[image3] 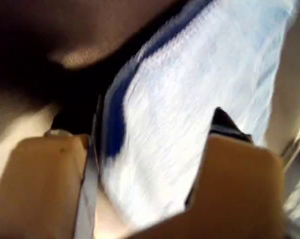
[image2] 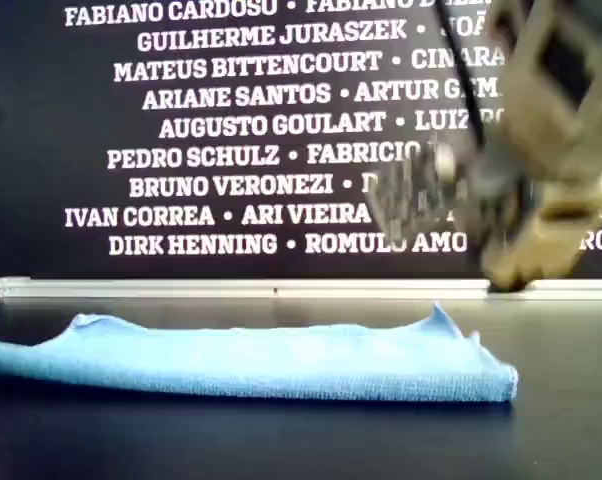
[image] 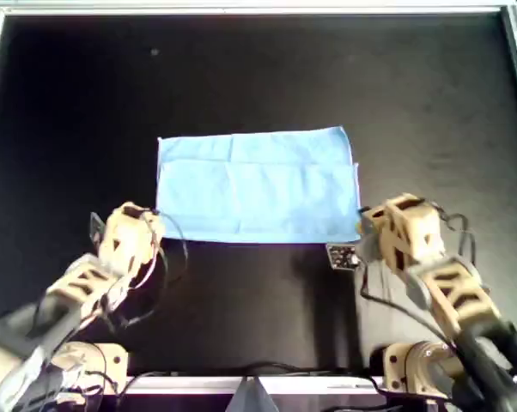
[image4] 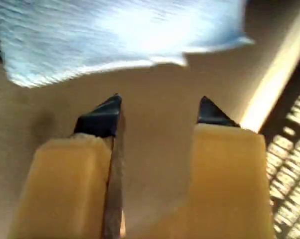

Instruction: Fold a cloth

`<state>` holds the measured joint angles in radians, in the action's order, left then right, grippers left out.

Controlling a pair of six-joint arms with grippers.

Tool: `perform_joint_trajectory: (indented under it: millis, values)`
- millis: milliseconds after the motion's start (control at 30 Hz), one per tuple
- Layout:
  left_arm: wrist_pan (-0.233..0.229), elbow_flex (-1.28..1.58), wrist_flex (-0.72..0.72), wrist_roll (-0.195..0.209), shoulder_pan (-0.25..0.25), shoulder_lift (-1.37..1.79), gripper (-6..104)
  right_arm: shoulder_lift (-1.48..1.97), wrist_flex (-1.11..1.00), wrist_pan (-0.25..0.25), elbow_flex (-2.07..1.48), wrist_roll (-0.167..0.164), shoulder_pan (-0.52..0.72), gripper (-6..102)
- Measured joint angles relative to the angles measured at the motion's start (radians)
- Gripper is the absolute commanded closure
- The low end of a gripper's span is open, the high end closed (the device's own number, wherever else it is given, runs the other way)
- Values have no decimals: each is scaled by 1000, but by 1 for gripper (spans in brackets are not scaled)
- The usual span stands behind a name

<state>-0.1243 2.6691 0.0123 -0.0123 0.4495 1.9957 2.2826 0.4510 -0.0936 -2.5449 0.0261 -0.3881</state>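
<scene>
A: Where does the cloth (image: 257, 184) lie?

B: Flat on the black worktop (image: 413, 94), about mid-way across in the overhead view, folded into a wide rectangle with one layer's edge showing just inside the far side.

A: And the left tool (image: 147, 215)?

B: At the cloth's near corner on the overhead view's left. Its wrist view shows the fingers parted, the cloth's edge lying between and beyond them. I cannot tell whether they touch the fabric; they are not closed on it.

A: The right tool (image: 366, 225)?

B: Just off the near corner on the overhead view's right. Its fingers (image4: 102, 117) stand apart over bare worktop, nothing between them, the cloth's edge a little ahead of the tips.
</scene>
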Motion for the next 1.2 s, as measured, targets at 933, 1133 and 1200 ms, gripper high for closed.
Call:
perform_joint_trajectory:
  millis: [933, 1133, 1200]
  values:
    - [-256, 359, -3, -83, -6, 945, 19, 367, 3, 17, -400, 17, 2, 34]
    - [-256, 359, -3, -83, -6, 945, 19, 72, 3, 17, -279, 17, 3, 31]
    - [-256, 359, -3, -83, -6, 945, 19, 0, 3, 17, -230, 25, 3, 27]
